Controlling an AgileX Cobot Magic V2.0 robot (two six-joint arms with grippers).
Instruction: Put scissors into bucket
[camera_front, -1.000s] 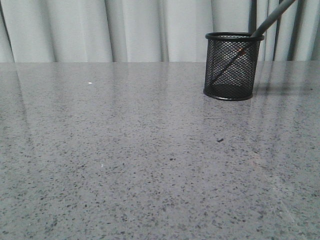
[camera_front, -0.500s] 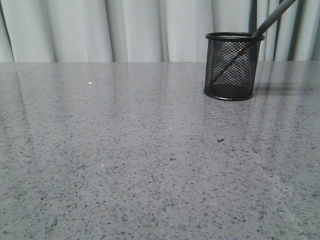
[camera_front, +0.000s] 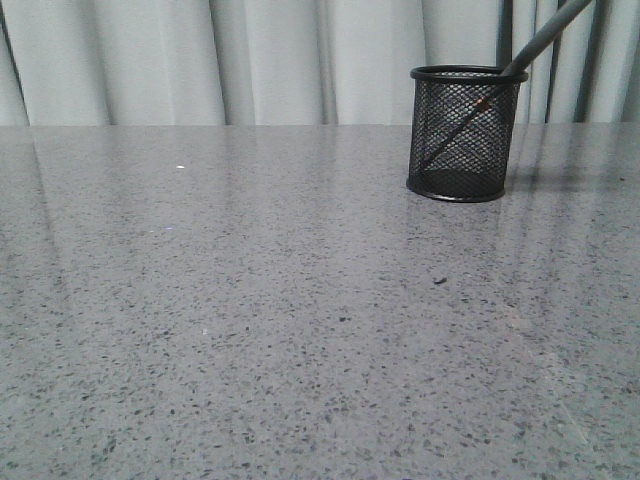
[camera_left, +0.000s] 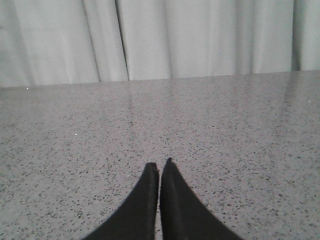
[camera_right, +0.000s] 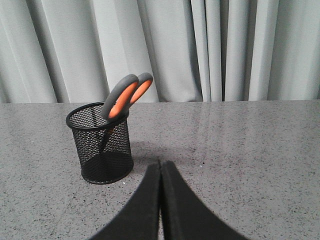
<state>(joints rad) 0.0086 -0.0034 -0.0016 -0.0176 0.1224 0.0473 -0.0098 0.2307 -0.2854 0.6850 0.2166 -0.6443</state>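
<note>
Nearest in the left wrist view, the left gripper (camera_left: 159, 169) has its two black fingers pressed together to a thin seam, holding nothing, over bare speckled grey stone tabletop (camera_left: 240, 130). In the right wrist view the right gripper (camera_right: 160, 165) is likewise closed, fingers meeting along a narrow line with nothing between them, above the same table and apart from the bucket.

Farther out, toward the right of the table's far part in the front view, stands the black wire-mesh bucket (camera_front: 466, 133), upright on its solid base. The scissors (camera_right: 125, 95) sit inside it, blades down and slanting across the mesh, the grey handles with orange-lined loops leaning over the rim. Behind the table's far edge hang pale pleated curtains (camera_front: 250, 60).
</note>
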